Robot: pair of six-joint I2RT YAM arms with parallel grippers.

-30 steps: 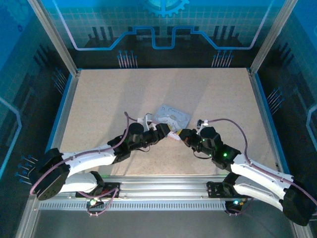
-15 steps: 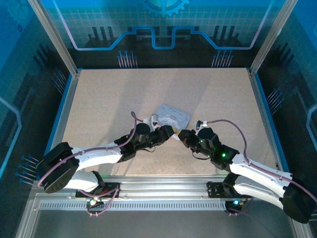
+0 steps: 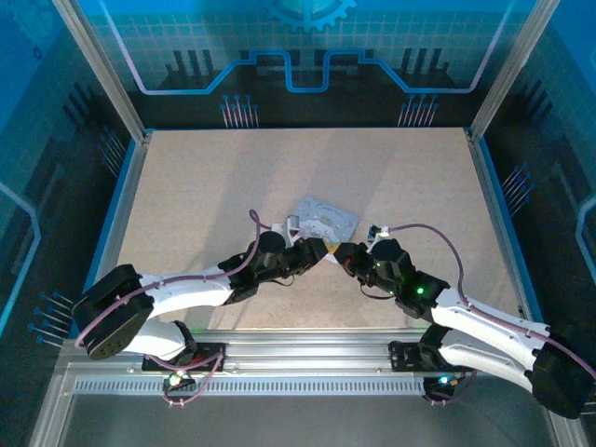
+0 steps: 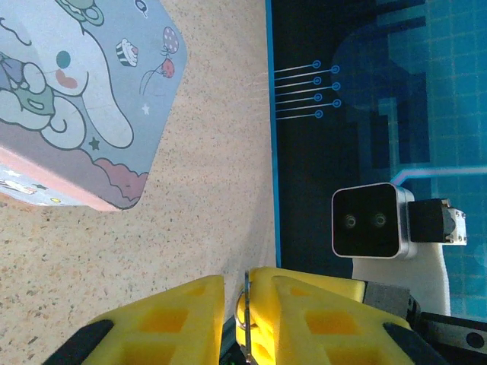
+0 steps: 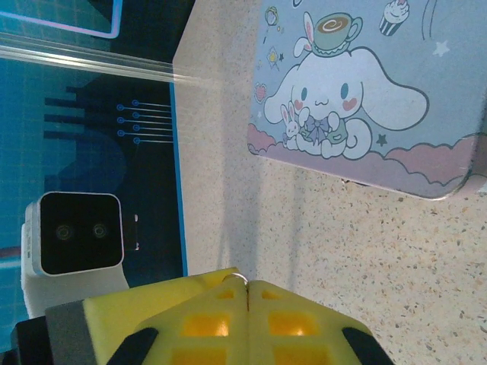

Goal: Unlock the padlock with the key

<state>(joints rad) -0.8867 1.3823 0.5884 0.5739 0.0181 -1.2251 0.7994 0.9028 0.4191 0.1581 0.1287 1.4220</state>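
— What's that glint between the yellow tips?
— That's the right fingers [image 5: 205, 323], clenched flat together, with a thin silvery wire loop [image 5: 237, 278] poking out of the seam. Padlock's or key's, I can't tell.
— And the other side?
— The left fingers [image 4: 183, 319] are the same blocky yellow with square pockets. They're a slit apart, with a slim metal sliver [image 4: 245, 303] in the gap. Gripping or not, I can't tell. Both are over the speckled, grainy bench [image 4: 190, 213], near the smooth pastel tin [image 5: 365, 91] with rounded corners.
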